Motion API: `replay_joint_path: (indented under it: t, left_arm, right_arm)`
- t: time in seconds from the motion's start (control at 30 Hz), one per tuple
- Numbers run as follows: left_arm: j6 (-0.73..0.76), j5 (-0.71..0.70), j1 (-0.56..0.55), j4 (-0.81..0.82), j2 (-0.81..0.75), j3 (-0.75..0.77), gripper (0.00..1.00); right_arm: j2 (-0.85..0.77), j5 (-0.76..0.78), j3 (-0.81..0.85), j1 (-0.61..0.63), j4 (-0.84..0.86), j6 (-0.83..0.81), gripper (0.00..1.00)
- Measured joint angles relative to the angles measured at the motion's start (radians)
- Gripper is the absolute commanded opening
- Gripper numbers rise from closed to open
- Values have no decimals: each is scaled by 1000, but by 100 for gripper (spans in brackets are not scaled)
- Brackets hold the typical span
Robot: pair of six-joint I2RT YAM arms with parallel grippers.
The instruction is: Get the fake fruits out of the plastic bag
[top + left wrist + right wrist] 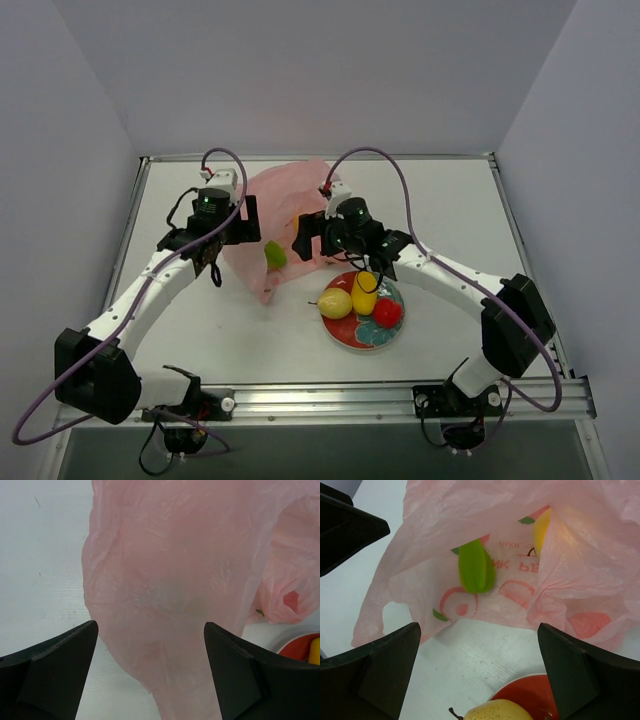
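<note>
The pink plastic bag (pixel 288 200) lies crumpled at the table's middle back. A green fake fruit (pixel 274 255) rests at the bag's mouth, seen as a ridged green fruit (pixel 476 569) in the right wrist view. A yellow fruit (pixel 542 527) sits deeper inside the bag (pixel 580 580). A yellow pear (pixel 336 303), a lemon (pixel 364 293) and a red fruit (pixel 387 312) lie on the plate (pixel 345 340). My left gripper (pixel 250 225) is open, with the bag's film (pixel 175 580) under and between its jaws. My right gripper (pixel 306 240) is open and empty, above the table between bag and plate.
The red-and-teal plate (pixel 530 695) sits just in front of the bag's mouth, with the pear (pixel 495 711) at its edge. White walls close the table at the back and both sides. The left gripper's finger (pixel 345 530) shows near the bag's left side.
</note>
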Motion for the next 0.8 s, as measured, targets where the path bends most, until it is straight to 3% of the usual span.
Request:
replay_joint_path:
  t: [0.37, 0.8]
  left_arm:
    - [3, -37, 2, 14, -2, -8, 87]
    - [4, -4, -5, 69, -102, -28, 87]
  right_arm:
    - [240, 82, 114, 87, -35, 4, 100]
    - [430, 261, 344, 98, -96, 158, 100]
